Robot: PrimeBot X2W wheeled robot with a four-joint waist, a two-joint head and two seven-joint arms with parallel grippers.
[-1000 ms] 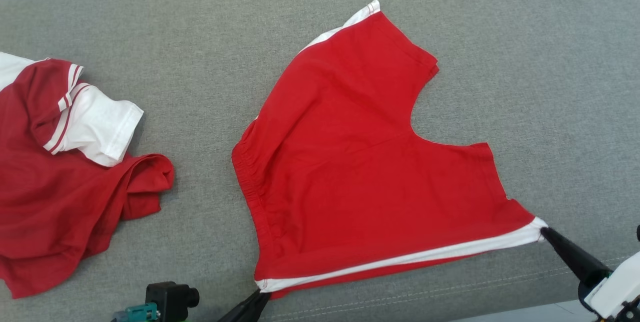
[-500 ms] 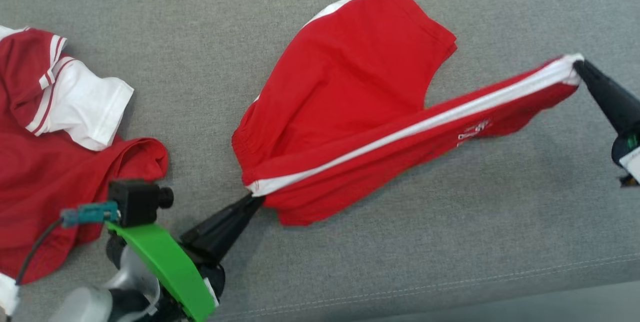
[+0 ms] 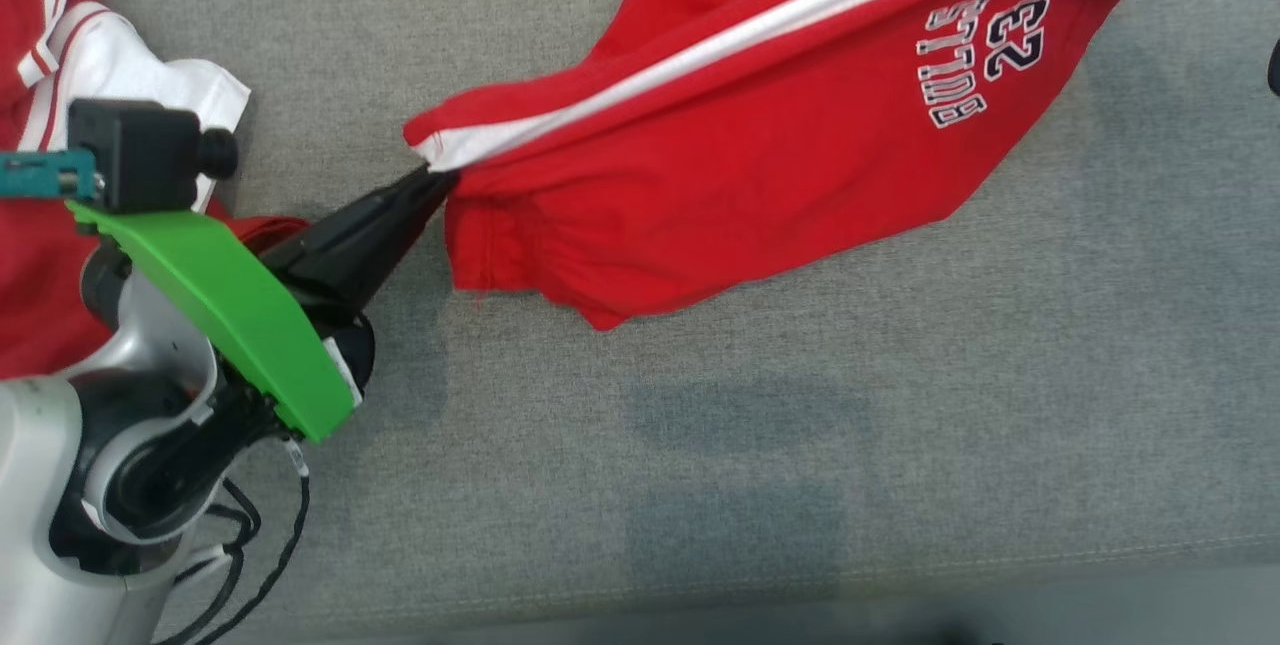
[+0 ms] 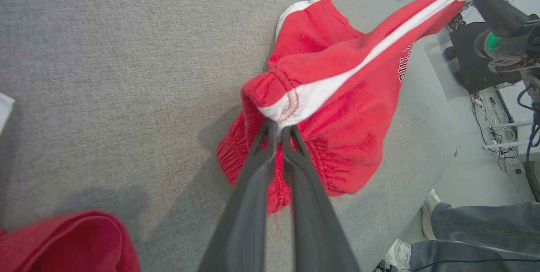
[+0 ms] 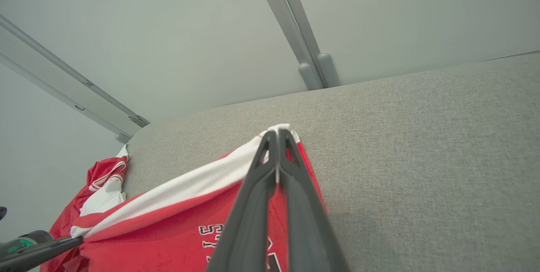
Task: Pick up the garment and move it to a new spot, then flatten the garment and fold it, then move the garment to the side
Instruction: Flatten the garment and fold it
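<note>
**Red shorts lifted by their striped edge, one gripper at each end**

The red cotton shorts (image 3: 760,125) with the white side stripe hang over the grey upholstered surface (image 3: 800,445), toward its far edge and right of the middle. At their left end is the gathered elastic waistband. From there the stripe runs taut, up and to the right, to the leg hem. Below the stripe the cloth sags in soft folds, with "BULLS 23" printed in dark, white-edged letters near the right end. In the left wrist view the other leg lies on the surface behind.

By the surface's left edge lies a crumpled red-and-white shirt (image 3: 130,65), apart from the shorts.

The left gripper (image 3: 440,180) reaches in from the lower left, its pale forearm and green bracket angled up and to the right. Its dark fingers are pressed together on the waistband end of the stripe. The right gripper (image 5: 278,130) is held higher, at the far right, fingers clamped on the hem corner of that same stripe.

A second ago the shorts lay spread flat, plain side up, and the stripe ran along the surface's near edge with a gripper pinching each end. Since then both arms have raised that edge and carried it toward the far edge. The near leg has turned over and now shows its print. The head camera has shifted too.
</note>
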